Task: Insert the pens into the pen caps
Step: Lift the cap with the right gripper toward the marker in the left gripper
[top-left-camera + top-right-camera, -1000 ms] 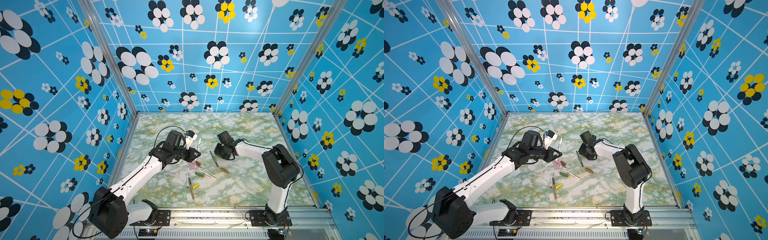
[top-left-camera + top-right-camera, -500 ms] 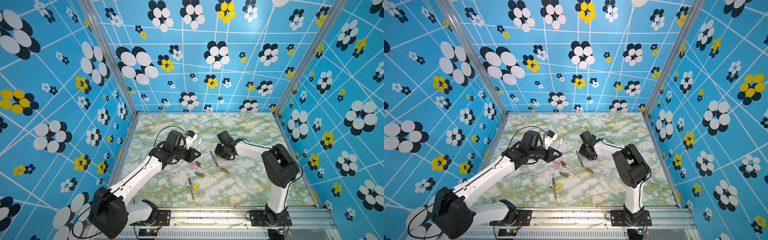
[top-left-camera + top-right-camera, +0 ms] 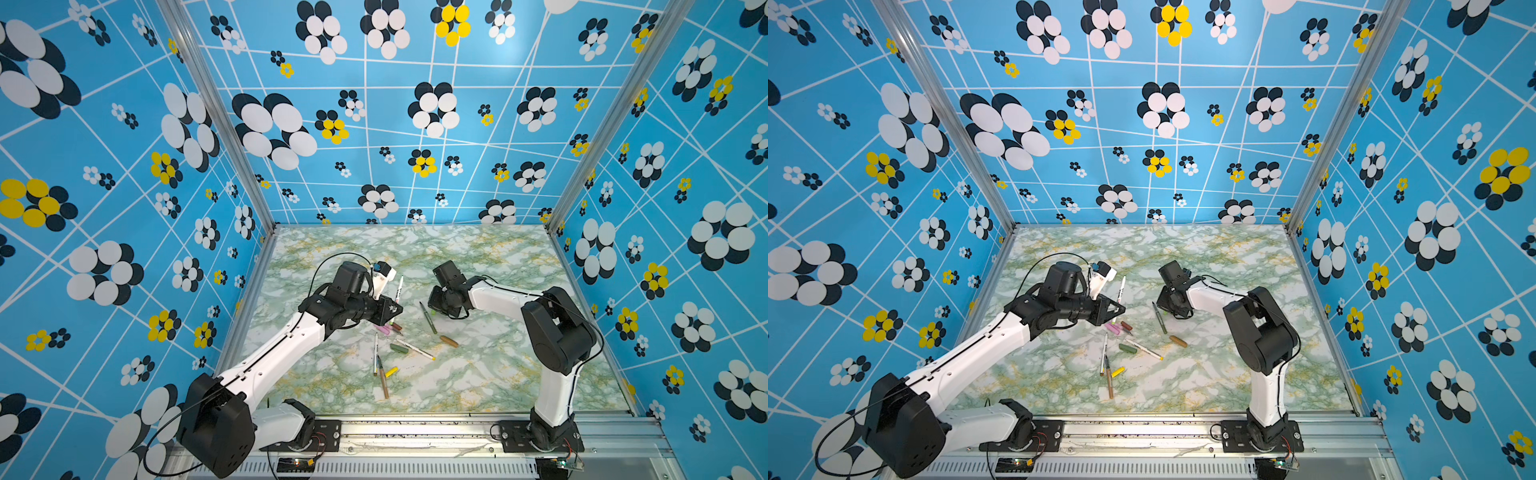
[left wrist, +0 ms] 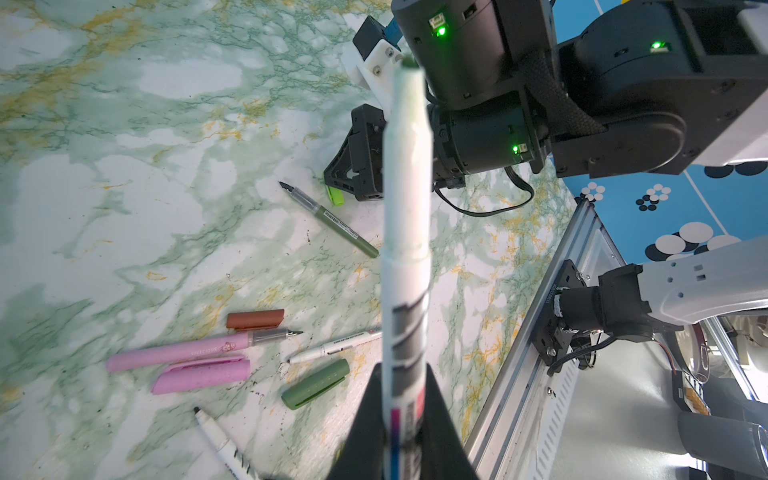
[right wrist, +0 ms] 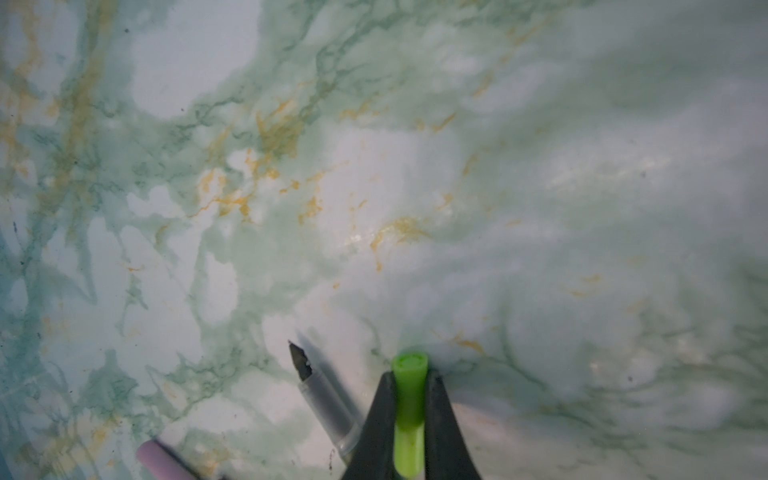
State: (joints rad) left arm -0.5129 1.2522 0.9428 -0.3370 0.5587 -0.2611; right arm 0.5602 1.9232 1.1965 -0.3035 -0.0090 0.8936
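My left gripper (image 4: 405, 432) is shut on a white pen (image 4: 405, 216), held above the table with its green-stained tip pointing up; both top views show that pen (image 3: 400, 291) (image 3: 1121, 291). Low over the marble table, my right gripper (image 5: 409, 386) is shut on a light green pen cap (image 5: 409, 374), whose open end sticks out past the fingertips. A dark green pen (image 3: 428, 318) lies right beside it. Loose on the table are a pink pen (image 4: 178, 351), pink cap (image 4: 201, 374), brown cap (image 4: 255, 319), dark green cap (image 4: 316, 383), tan cap (image 3: 449, 341), yellow cap (image 3: 391, 371) and other pens (image 3: 383, 382).
Blue flowered walls (image 3: 124, 249) close the table in on three sides. An aluminium rail (image 3: 415, 432) with both arm bases runs along the front edge. The loose pens and caps lie between the two grippers and toward the front.
My right gripper's jaws have shut on the light green cap. Neither arm has visibly shifted, and the left still holds the white pen.
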